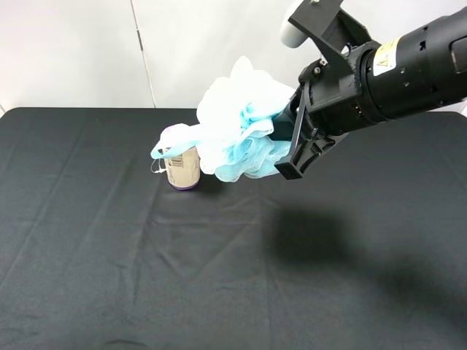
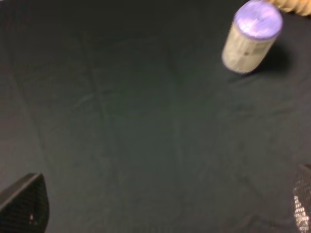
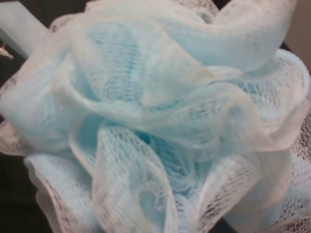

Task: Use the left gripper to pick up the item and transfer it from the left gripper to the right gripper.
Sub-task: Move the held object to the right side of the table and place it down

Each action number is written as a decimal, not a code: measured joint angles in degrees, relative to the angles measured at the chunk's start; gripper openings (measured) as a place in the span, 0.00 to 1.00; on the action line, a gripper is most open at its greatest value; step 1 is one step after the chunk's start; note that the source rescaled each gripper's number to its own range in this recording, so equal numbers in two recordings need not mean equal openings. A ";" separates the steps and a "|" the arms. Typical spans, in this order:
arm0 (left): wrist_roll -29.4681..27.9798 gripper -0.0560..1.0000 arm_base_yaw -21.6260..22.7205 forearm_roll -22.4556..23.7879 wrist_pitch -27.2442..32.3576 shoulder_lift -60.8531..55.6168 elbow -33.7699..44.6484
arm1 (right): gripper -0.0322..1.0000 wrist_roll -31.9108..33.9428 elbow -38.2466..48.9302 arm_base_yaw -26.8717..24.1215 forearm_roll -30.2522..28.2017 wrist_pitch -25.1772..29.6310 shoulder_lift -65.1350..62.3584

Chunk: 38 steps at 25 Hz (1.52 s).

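- Exterior high view: you have one black-clothed bench (image 1: 109, 277) with its middle and front bare, and a soft shadow on its right half under the raised arm.
- One arm shows in that view. It comes in from the upper right, and its right pincer (image 1: 282, 148) is clamped on the item (image 1: 237, 120) from the right side.
- The item is a single blue and white mesh pouf, held off the bench at the back centre. It has no clear long axis. Its bulk faces left, away from the pincer. In the right wrist view its mesh (image 3: 155, 121) fills nearly the whole picture.
- One purple-topped roll (image 1: 182, 169) stands upright on the bench just left of and below the pouf. It is the nearest obstacle.
- The pouf's one loop tail (image 1: 165, 149) trails left and slightly down across the top of the roll. You cannot tell whether they touch.
- The left pincer (image 2: 163, 208) has its two tips wide apart with nothing between them. It is over bare cloth, with the roll (image 2: 251, 39) well ahead.
- One tan piece (image 2: 297, 5) peeks in just beyond the roll, mostly cut off.
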 joint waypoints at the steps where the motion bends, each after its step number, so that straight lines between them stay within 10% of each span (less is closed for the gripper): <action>1: 0.01 1.00 0.00 0.25 0.00 -2.84 2.20 | 0.05 0.00 0.00 0.00 0.00 0.00 0.00; 20: -5.35 1.00 0.00 0.30 -6.66 -32.20 29.61 | 0.05 1.51 0.00 0.00 0.21 2.23 0.00; 38: -7.32 0.99 0.00 -4.00 -6.40 -32.20 30.88 | 0.04 3.07 0.00 0.00 0.40 2.43 0.00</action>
